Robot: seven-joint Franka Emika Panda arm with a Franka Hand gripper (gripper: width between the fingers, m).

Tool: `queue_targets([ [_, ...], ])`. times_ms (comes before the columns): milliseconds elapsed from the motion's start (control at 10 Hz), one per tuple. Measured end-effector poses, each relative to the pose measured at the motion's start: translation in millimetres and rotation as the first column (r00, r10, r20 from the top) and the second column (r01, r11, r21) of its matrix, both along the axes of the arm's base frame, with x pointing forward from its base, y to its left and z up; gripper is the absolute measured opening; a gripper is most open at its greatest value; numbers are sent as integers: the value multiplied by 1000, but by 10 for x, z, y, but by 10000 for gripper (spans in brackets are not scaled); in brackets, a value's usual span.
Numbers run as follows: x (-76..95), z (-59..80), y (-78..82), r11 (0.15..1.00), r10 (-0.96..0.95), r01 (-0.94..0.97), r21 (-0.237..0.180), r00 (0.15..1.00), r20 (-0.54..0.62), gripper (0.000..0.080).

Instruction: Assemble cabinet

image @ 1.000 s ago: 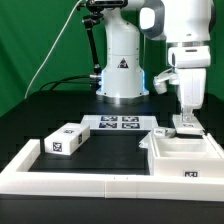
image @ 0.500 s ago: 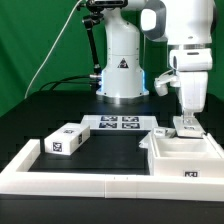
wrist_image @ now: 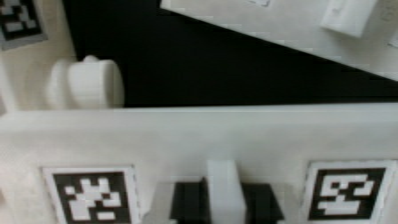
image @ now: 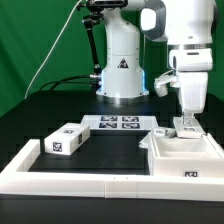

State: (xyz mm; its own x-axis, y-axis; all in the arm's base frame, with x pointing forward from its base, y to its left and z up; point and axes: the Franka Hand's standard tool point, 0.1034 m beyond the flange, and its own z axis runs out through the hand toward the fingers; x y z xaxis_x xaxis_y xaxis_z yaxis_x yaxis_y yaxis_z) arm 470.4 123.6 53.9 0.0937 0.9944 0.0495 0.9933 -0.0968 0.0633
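The cabinet body (image: 186, 152), a white open box, stands at the exterior view's right by the front rail. My gripper (image: 186, 123) points straight down at a separate white panel behind it. In the wrist view the gripper (wrist_image: 217, 200) has its two dark fingers (wrist_image: 183, 198) closed on a thin upright white panel edge (wrist_image: 219, 178), between two tags on the white panel (wrist_image: 196, 135). A round white knob (wrist_image: 89, 82) shows beyond the panel. A separate white box part (image: 65, 141) with tags lies at the exterior view's left.
The marker board (image: 117, 123) lies flat in front of the robot base (image: 122, 75). A small white part (image: 160, 131) lies just left of the gripper. The long white rail frame (image: 80, 183) borders the table's front and left.
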Motion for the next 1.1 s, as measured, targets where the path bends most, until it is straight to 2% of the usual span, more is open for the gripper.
queue_targets([
  [700,62,-20,1,1000,2,-2,4,1000,4,70],
  [1100,443,2,-18,1000,1,-1,0,1000,5,70],
])
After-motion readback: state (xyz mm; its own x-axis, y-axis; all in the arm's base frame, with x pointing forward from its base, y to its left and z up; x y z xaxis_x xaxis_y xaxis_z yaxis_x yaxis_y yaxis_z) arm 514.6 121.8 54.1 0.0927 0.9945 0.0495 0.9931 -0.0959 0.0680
